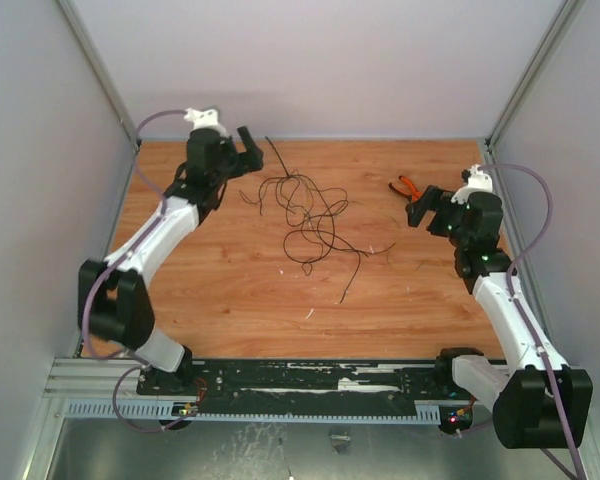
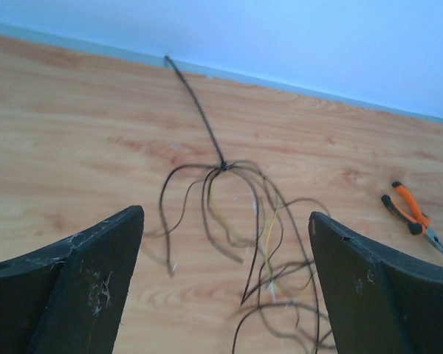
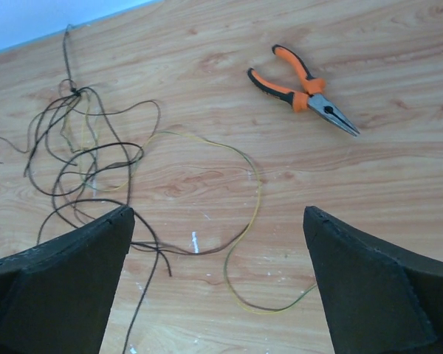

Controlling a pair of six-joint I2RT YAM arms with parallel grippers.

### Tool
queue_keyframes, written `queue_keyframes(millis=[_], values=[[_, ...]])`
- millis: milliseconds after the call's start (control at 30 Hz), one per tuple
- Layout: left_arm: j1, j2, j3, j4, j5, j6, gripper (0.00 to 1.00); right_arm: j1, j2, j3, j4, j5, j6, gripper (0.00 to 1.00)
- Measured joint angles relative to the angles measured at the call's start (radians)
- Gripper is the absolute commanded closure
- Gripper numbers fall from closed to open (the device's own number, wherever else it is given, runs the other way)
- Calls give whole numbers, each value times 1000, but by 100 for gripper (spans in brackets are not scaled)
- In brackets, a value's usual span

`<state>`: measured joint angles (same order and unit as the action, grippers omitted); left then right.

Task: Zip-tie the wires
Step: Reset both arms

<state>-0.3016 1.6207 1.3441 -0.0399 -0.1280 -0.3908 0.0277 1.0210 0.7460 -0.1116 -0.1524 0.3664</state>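
Left gripper (image 1: 242,150) hangs over the far left corner of the table (image 1: 230,290), its jaws spread wide with nothing between them. In its wrist view the two dark fingers (image 2: 81,280) stand far apart at the bottom of the frame, clear of the wood.

Right gripper (image 1: 420,205) hangs near the right edge, toward the far right corner. It too is fully spread and holds nothing; its fingers (image 3: 66,287) frame bare wood and a stray strand.

Wires (image 1: 305,210) lie loose on the table between the two arms, in the far half and about midway between the left and right edges. They touch neither gripper. The thin dark strands are gathered at one point (image 2: 223,166), and from it a single straight dark strand runs to the far edge. Below that point they spill into floppy loops and stray ends. One yellowish strand (image 3: 255,192) curls out toward the right.

Pliers (image 1: 408,186) with orange handles lie flat near the far right corner, just beside the right gripper and apart from the wires.
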Motion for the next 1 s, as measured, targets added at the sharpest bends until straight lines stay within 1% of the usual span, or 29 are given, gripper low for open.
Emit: queue_keyframes(millis=[100, 233, 433, 600, 700, 767, 867, 1000], values=[[34, -174, -207, 79, 20, -11, 2, -15, -7, -61, 50, 32, -6, 1], [61, -360, -435, 164, 43, -18, 2, -50, -29, -202, 189, 97, -16, 1], [81, -507, -680, 259, 59, 9, 2, -61, -61, -474, 478, 246, -86, 1], [82, -627, -901, 354, 27, 13, 2, -61, 19, -592, 707, 306, -155, 1], [82, -692, -979, 401, -19, 25, 2, -61, 70, -639, 837, 308, -198, 1], [83, -711, -997, 424, -62, 36, 2, -61, 100, -663, 954, 307, -226, 1], [84, -713, -1000, 445, -124, 60, 2, -61, 141, -668, 1071, 296, -248, 1], [87, -705, -1024, 488, -201, 94, 2, -52, 264, -720, 1344, 255, -274, 1]])
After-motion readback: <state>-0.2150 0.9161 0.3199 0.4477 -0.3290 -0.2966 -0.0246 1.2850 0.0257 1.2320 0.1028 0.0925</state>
